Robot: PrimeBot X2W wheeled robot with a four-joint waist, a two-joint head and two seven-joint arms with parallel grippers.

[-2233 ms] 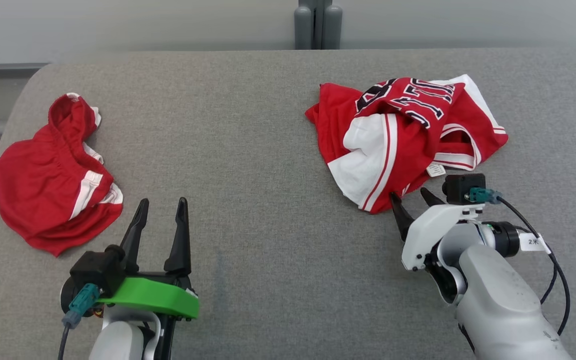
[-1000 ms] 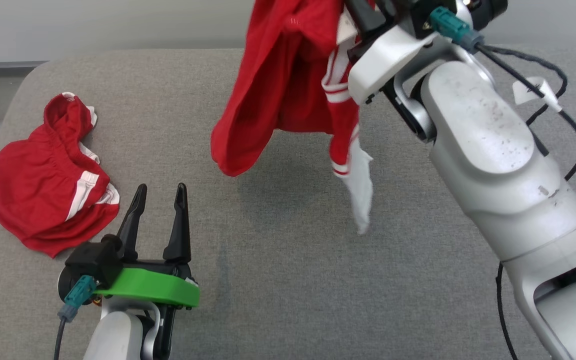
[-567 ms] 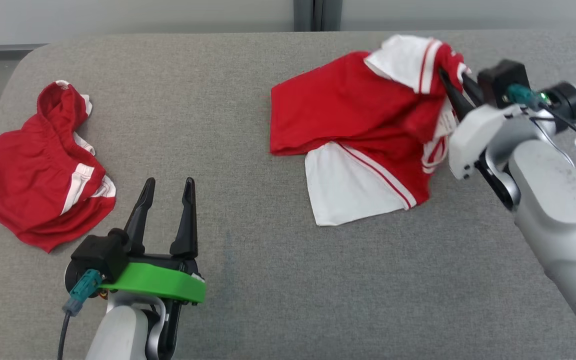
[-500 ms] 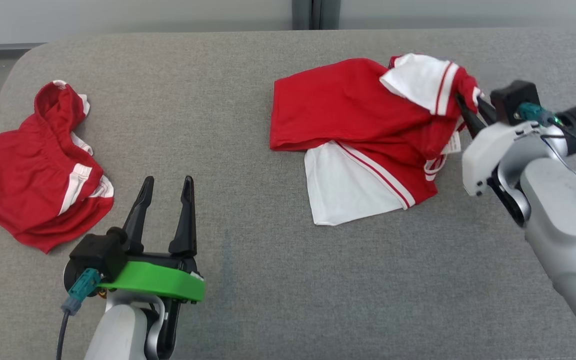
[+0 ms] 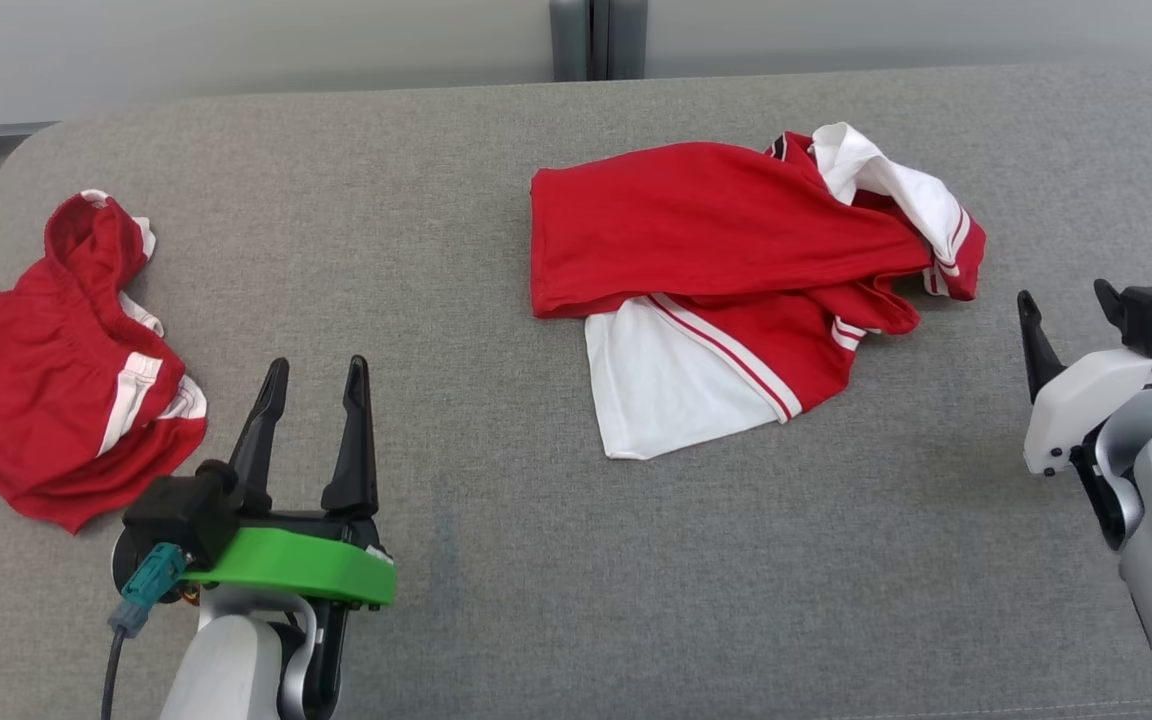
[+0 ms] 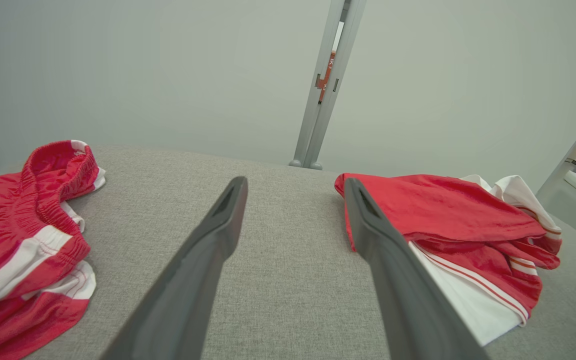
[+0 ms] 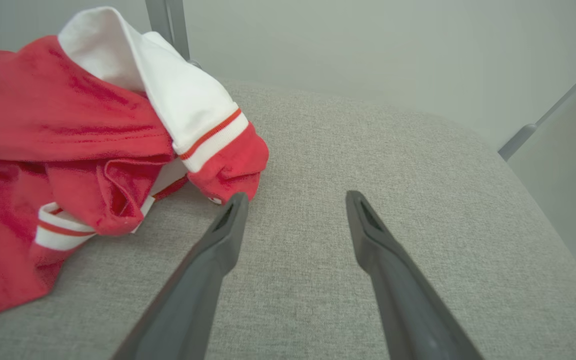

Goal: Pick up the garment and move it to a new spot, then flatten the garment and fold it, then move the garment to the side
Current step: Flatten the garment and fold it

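Garment (image 5: 716, 220): smooth, slightly shiny cloth. Table cover (image 5: 536, 560): matt, coarse-woven grey fabric.

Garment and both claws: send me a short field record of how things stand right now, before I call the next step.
garment: red and white, crumpled and partly doubled over, lying on the grey surface right of centre; not flat
left claw: open, empty, at the near side between the red shorts and the garment
right claw: open, empty, just off the garment's right edge
red shorts: bunched at the far left, nothing touching them
fold: not yet done
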